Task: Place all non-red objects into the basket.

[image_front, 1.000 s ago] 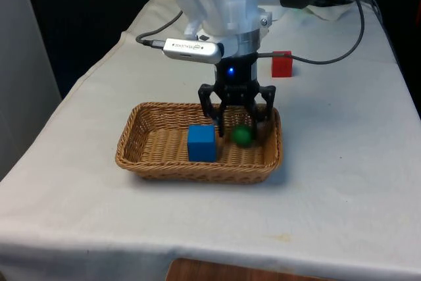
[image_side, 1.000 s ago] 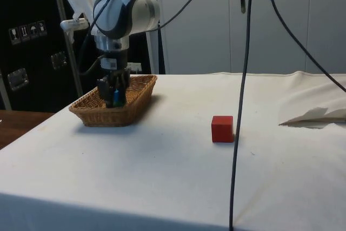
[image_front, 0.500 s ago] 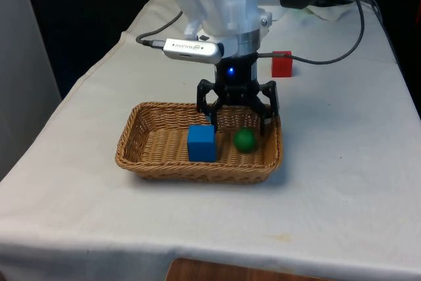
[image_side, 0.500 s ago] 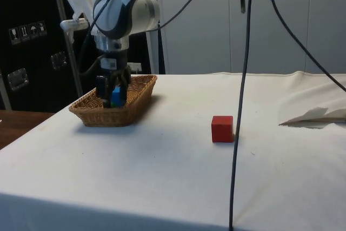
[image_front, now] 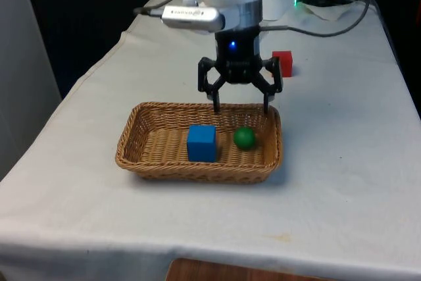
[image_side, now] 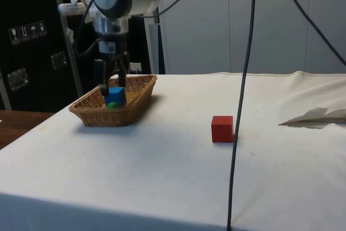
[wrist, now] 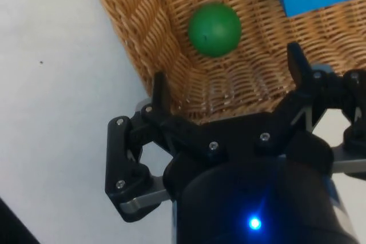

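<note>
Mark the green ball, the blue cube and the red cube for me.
green ball (image_front: 244, 138): front view, middle of its face.
blue cube (image_front: 201, 143): front view, its front face.
red cube (image_side: 222, 129): side view, its near face.

– What is seen under everything?
– A worktop (image_front: 342, 182) is covered by a white cloth (image_side: 162, 177), which is rumpled into a fold (image_side: 316, 113) at the side view's right.

– And around it?
– A black cable (image_side: 241, 90) is hung down in front; a dark cabinet (image_side: 27, 52) is seen behind, and brown wood (image_front: 217, 271) below the cloth's edge.
</note>
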Tool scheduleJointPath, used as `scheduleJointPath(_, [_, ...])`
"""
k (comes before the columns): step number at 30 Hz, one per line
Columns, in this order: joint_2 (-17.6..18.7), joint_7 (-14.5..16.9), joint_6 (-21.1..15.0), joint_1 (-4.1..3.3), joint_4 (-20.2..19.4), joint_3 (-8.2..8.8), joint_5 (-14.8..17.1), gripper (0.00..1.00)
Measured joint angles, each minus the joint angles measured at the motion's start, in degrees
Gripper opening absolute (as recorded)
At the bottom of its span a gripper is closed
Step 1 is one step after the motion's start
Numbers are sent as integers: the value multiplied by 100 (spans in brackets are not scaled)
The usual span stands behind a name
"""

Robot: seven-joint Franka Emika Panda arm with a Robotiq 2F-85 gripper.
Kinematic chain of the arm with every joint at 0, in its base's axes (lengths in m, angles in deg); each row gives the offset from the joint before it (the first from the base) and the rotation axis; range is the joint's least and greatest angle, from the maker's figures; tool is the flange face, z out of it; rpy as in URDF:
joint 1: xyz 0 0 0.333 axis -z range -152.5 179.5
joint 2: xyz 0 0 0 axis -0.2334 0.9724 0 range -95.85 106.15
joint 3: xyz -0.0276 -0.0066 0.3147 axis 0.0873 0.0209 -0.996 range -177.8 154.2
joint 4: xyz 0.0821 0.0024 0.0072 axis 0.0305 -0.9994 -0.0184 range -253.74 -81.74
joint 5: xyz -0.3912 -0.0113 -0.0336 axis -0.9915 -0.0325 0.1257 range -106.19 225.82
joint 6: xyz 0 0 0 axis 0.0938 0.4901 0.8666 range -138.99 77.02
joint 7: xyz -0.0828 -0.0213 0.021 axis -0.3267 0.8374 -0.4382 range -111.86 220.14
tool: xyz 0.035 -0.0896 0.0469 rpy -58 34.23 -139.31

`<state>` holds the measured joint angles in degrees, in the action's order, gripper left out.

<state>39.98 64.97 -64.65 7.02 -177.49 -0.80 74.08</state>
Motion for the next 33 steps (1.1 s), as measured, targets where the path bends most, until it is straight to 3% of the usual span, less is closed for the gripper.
scheduleJointPath(17, [-607,52,103,-63,-441,0,-40,100])
scheduleJointPath(33, [-1404,126,160,-172,-1134,-11,-132,100])
